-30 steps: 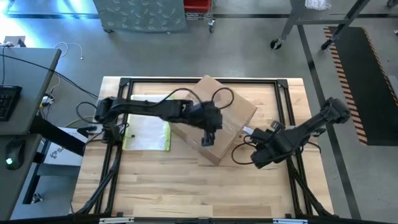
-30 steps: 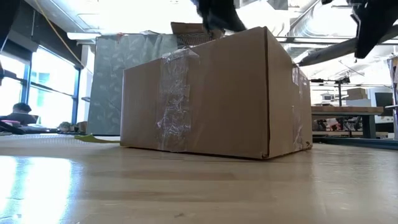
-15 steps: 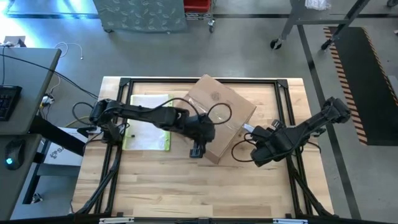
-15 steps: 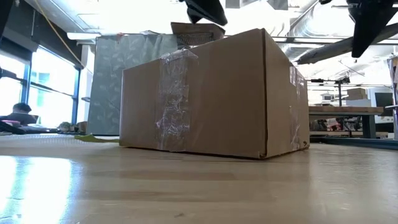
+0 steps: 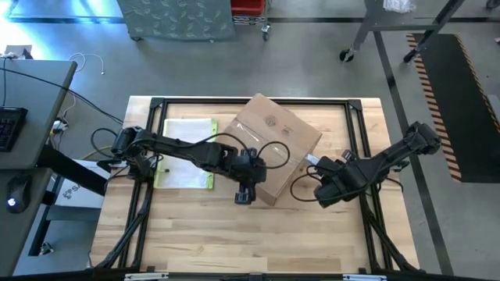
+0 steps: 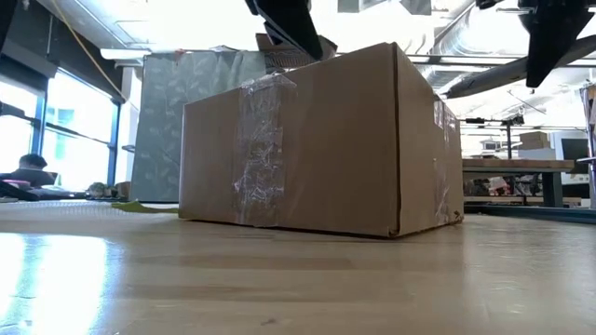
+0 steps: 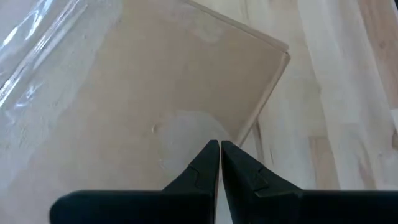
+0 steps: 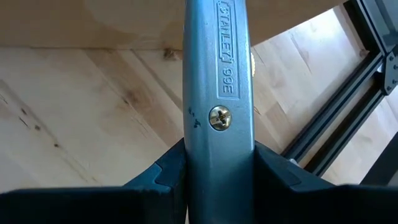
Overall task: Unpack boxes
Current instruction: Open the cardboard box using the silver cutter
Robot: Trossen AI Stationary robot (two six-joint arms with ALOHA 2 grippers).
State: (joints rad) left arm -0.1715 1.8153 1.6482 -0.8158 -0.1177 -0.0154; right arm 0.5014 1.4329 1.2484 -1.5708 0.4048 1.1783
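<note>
Though the wooden table (image 5: 195, 234) fills most of the high view, the brown cardboard box (image 5: 273, 144) is the biggest thing on it, sitting a little right of centre in the frame and turned at an angle to the table's edges. Its top is closed and plain, with a faint round printed mark near the upper middle. In the low view the box (image 6: 326, 140) shows a wide strip of wrinkled clear tape (image 6: 259, 149) running down its near face, and more tape on the side face at the right.

To the left of the box in the high view lies a flat clear sleeve (image 5: 186, 152) with a yellow-green edge.

The left gripper (image 5: 244, 193) hangs at the box's lower corner in the high view; in its wrist view the gripper (image 7: 220, 149) has its fingers pressed together, over the carton's top near a corner. A second ago it was farther up, over the box's top; it has since drawn back toward the near edge.

The right gripper (image 5: 328, 183) sits just right of the box, unmoved, pinching a grey metal utility knife (image 8: 217, 81).
</note>
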